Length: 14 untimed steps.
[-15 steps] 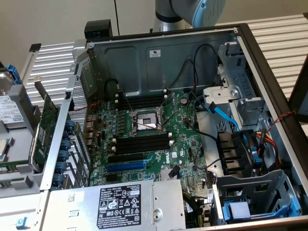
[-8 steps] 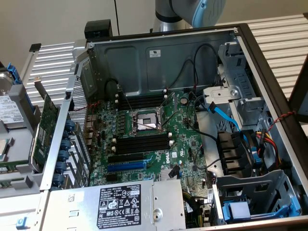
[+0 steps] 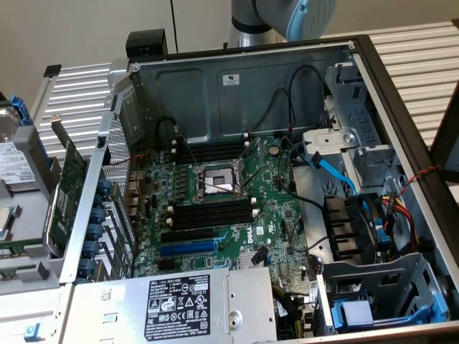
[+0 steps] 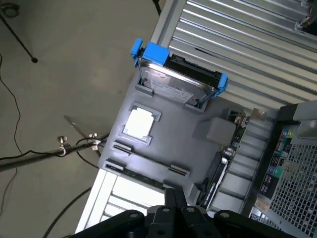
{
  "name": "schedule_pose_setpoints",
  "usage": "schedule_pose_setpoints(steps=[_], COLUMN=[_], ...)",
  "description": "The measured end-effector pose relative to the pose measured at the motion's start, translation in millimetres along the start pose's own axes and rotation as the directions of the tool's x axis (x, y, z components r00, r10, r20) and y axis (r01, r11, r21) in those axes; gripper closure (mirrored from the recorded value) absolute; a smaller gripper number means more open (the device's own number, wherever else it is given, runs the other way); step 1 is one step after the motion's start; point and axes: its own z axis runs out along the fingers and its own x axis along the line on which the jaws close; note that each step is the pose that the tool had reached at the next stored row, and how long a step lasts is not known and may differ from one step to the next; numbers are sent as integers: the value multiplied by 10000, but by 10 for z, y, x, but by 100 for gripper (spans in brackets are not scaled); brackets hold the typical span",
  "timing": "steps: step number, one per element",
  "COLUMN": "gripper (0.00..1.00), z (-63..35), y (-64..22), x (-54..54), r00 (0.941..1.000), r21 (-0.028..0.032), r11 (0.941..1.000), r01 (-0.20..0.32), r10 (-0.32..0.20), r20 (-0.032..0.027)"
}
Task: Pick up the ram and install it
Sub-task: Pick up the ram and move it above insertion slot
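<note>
Currently, the closed, empty gripper [image 4: 174, 196] hangs above the ram [image 4: 141, 177], slotted in a gray tray [image 4: 178, 139] for easy grasping.

A ribbed aluminium table [image 3: 412, 54] of pale silver slats stands under even, soft light. Behind the table rises a plain beige wall [image 3: 72, 29] with a thin black cable [image 3: 173, 21] hanging down it. Below the table's edge lies a smooth, dull grey-brown floor [image 4: 74, 84]. A dark stand leg [image 4: 20, 43] crosses the floor, and a metal rod [image 4: 29, 161] reaches toward the table's corner.
</note>
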Motion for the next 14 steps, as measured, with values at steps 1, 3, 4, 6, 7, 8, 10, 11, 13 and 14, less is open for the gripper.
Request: schedule_pose_setpoints(steps=[1, 3, 4, 6, 7, 8, 10, 11, 13, 14], gripper=[89, 89, 89, 89, 89, 89, 89, 89, 89, 89], z=[2, 5, 8, 13, 15, 16, 18, 19, 20, 20], y=[0, 0, 0, -1, -1, -1, -1, -1, -1, -1], x=[0, 0, 0, 0, 0, 0, 0, 0, 0, 0], r00=[9998, 9985, 9974, 9940, 9918, 9894, 9834, 9802, 9722, 9678], r21=[-2, -7, -11, -18, -22, -26, -32, -35, -41, -44], r11=[9998, 9985, 9974, 9940, 9918, 9894, 9834, 9802, 9723, 9679], r01=[179, 543, 723, 1091, 1275, 1452, 1812, 1978, 2339, 2514], r10=[-179, -543, -723, -1091, -1275, -1452, -1812, -1978, -2339, -2514], r20=[-11, -33, -42, -62, -73, -83, -105, -115, -137, -148])
